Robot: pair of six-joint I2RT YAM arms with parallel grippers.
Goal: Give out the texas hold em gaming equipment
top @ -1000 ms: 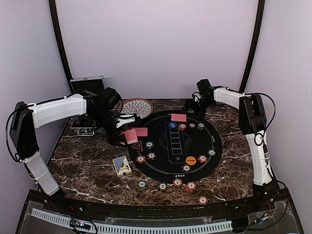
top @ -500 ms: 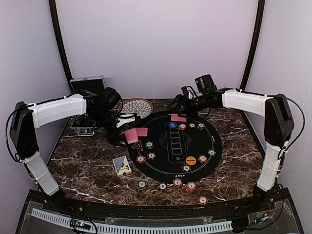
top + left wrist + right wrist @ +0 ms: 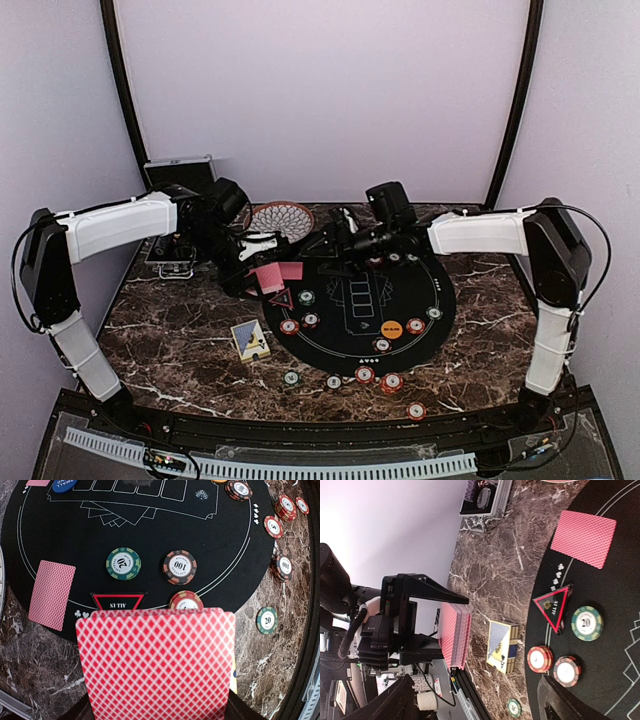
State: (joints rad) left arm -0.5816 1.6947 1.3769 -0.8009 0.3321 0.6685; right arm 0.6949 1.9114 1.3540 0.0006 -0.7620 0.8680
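Right gripper [image 3: 325, 240], spread wide and empty, is sweeping in from the far corner toward the left gripper [image 3: 405, 617], which is clamping the red-backed deck [image 3: 157, 655] above the left edge of the mat [image 3: 445, 300] (a card pickup looks imminent).

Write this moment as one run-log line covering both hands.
left hand: shut on card deck | right hand: open, empty | single card: face down on black mat, beside triangle marker
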